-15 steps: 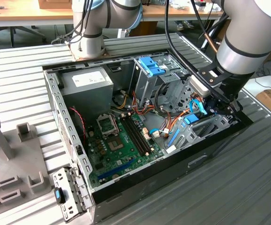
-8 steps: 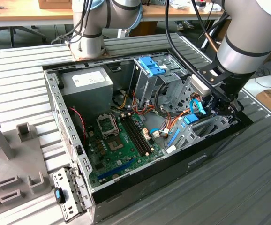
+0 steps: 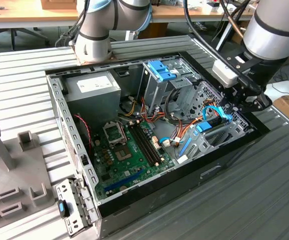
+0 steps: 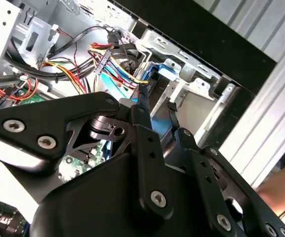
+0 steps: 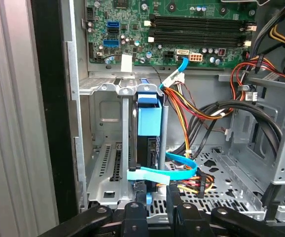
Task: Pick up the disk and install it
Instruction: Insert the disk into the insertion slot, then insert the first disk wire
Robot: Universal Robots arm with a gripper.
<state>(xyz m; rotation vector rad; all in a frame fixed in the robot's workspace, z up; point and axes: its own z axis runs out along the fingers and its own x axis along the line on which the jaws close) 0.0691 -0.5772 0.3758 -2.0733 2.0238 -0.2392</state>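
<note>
With my jaws part open at the disk (image 5: 149, 121) standing in the drive cage (image 5: 105, 118), the blue cable (image 5: 155, 175) crossing it can snag, tilt its rails and jam seating.

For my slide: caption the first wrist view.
Hand at the blue-railed disk standing edgewise in the case's drive cage.

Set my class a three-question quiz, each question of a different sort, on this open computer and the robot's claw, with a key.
1. True or false: the disk sits between the walls of the drive cage.
2. The claw is nearest to: A the power-supply box; B the drive cage; C the grey fixture on the table.
3. What colour is the motherboard?
Key: 1 true; 2 B; 3 green.
</note>
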